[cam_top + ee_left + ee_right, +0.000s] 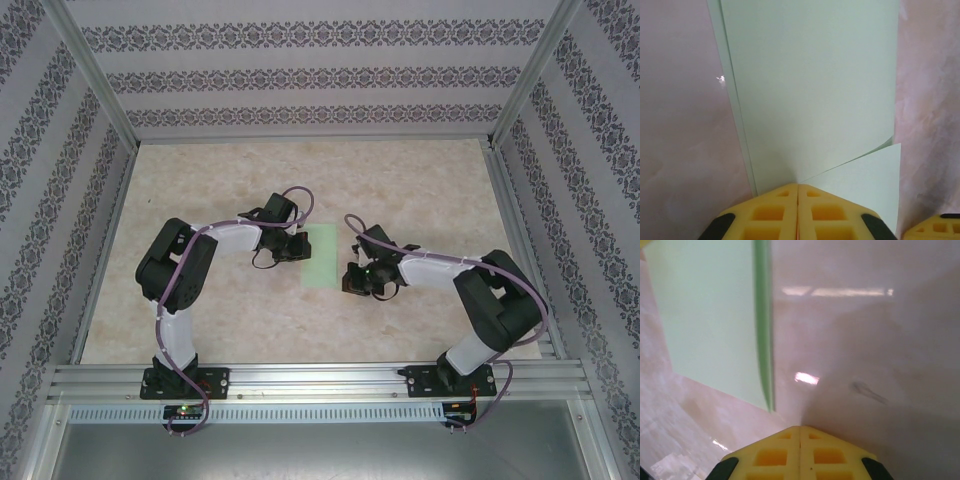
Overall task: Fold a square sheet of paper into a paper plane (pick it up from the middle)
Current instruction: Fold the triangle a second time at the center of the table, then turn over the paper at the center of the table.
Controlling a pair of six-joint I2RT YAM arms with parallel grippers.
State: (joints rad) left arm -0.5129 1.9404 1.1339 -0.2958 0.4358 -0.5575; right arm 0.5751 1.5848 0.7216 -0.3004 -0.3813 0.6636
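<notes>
Looking down from the top external view, I find the sheet of paper (pixel 323 257) lying flat on the counter (pixel 420 190) as a narrow pale green rectangle between my two arms. My left gripper (pixel 297 247) sits at its left long edge, and my right gripper (pixel 352 280) is just beside its near right corner.

Left wrist view: my left gripper (pixel 798 186) has its yellow fingers pressed together, tips at the near edge of the sheet of paper (pixel 810 85). A loose flap (pixel 870 175) lifts off to the right of the tips. I cannot tell whether any layer is nipped between them.

Right wrist view: my right gripper (pixel 800 429) is closed on nothing, fingers meeting over bare counter (pixel 865 340). The sheet of paper (pixel 705 315) lies ahead to the left, its folded edge (pixel 763 330) showing as a darker green line.
</notes>
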